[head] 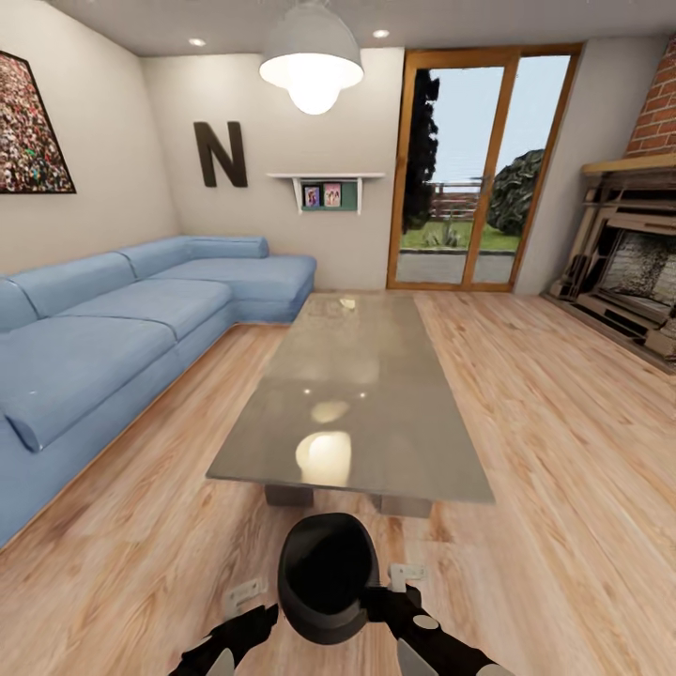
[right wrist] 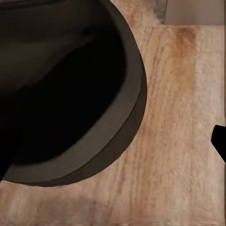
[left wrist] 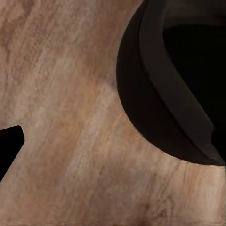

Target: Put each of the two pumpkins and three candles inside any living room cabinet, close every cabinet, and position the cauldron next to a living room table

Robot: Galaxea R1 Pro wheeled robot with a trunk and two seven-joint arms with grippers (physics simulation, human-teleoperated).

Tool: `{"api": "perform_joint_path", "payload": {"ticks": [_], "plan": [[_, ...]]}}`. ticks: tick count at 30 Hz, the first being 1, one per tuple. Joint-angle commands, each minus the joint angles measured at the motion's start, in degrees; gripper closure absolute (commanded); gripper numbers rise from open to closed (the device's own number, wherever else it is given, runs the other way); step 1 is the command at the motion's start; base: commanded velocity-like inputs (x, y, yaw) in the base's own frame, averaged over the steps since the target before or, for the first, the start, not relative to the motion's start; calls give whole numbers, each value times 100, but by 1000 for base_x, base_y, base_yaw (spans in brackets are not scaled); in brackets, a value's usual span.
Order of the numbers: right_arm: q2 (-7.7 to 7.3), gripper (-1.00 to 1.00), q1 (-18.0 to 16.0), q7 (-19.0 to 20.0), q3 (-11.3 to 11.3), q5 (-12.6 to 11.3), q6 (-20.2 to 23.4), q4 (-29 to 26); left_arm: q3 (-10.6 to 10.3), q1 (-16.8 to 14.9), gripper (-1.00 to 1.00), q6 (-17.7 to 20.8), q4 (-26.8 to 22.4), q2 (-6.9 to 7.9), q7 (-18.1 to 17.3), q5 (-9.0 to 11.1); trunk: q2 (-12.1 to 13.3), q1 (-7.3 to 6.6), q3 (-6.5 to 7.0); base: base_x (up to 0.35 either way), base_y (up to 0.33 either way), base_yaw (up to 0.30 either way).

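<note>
The black cauldron (head: 327,573) is right in front of me, just short of the near end of the long glossy table (head: 376,376). My left gripper (head: 258,620) is against its left side and my right gripper (head: 385,601) against its right side. In the left wrist view one dark fingertip (left wrist: 10,143) stands far off beside the cauldron (left wrist: 155,94). The right wrist view likewise has a fingertip (right wrist: 219,141) wide of the cauldron (right wrist: 70,94). Both grippers look open. The pot rests on the floor. The pumpkins, candles and cabinet are out of view.
A blue corner sofa (head: 113,329) runs along the left wall. A fireplace (head: 629,272) stands at the right, and a glass door (head: 479,169) is at the back. Wooden floor lies open on both sides of the table. A lamp (head: 312,61) hangs overhead.
</note>
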Motion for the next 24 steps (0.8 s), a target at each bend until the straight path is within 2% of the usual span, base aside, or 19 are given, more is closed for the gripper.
{"api": "perform_joint_path", "payload": {"ticks": [1,12,24], "plan": [[-1,-100,-5,-29,49,-52,-23,-1,-30,0,-100,15,-12,5,49,54,39,-27,13,-315,0,0],[-1,-100,-5,-29,49,-52,-23,-1,-30,1,-100,20,-12,5,49,54,480,-269,211,-291,0,0],[4,-100,-5,-31,49,-41,-20,-6,-25,-1,-100,24,-12,5,49,56,962,-532,426,-27,0,0]]}}
